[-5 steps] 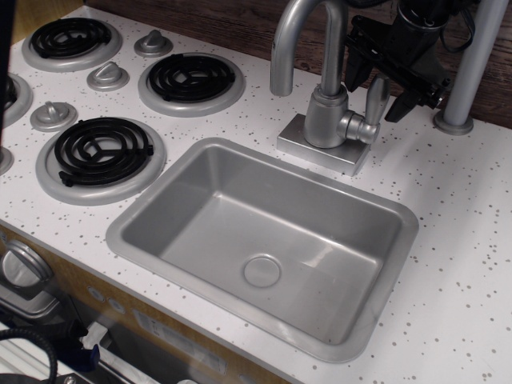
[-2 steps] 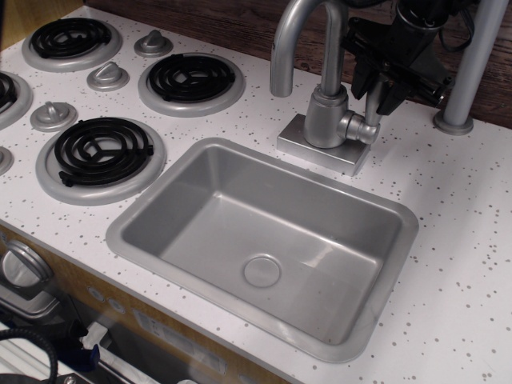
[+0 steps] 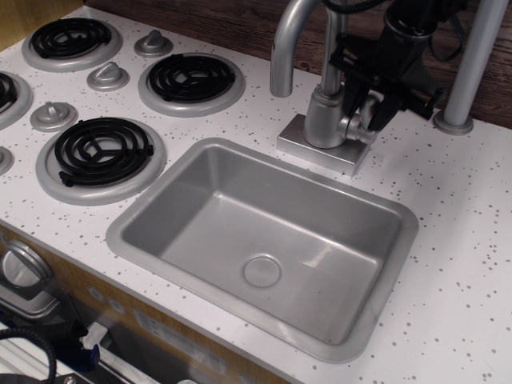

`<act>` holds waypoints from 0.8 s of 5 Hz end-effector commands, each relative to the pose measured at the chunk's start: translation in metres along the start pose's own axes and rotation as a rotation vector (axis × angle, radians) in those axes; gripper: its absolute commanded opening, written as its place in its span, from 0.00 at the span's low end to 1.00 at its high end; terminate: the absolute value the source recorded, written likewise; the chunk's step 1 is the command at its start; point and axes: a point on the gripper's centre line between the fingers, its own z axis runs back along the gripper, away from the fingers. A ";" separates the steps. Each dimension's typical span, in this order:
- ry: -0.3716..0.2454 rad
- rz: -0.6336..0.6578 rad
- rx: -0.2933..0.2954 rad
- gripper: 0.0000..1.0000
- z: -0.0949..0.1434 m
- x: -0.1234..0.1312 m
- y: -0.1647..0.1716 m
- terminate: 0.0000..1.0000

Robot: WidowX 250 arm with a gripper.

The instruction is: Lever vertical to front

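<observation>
The faucet body [image 3: 324,118] stands on its square base behind the sink. The lever [image 3: 371,110] is a short silver rod on the pivot stub at the body's right side. Only its lower part shows, and it leans slightly toward the front. My black gripper [image 3: 370,96] comes down from the upper right. Its fingers sit close against both sides of the lever and hide its top. The gooseneck spout [image 3: 282,48] curves up and to the left of the body.
A grey sink basin [image 3: 128,234] lies in front of the faucet. A thick grey pole [image 3: 474,64] with a round foot stands to the right of my gripper. Black coil burners [image 3: 100,152] and silver knobs [image 3: 107,77] fill the left of the counter.
My gripper moved left and down from beside the upright lever onto it. The lever now looks shorter and tipped slightly forward.
</observation>
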 end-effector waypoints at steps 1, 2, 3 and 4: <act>0.026 0.042 -0.075 0.00 -0.004 -0.002 -0.002 0.00; 0.011 0.050 -0.101 0.00 -0.013 -0.004 -0.004 0.00; 0.008 0.055 -0.121 0.00 -0.019 -0.005 -0.004 0.00; -0.003 0.058 -0.118 0.00 -0.020 -0.006 -0.005 0.00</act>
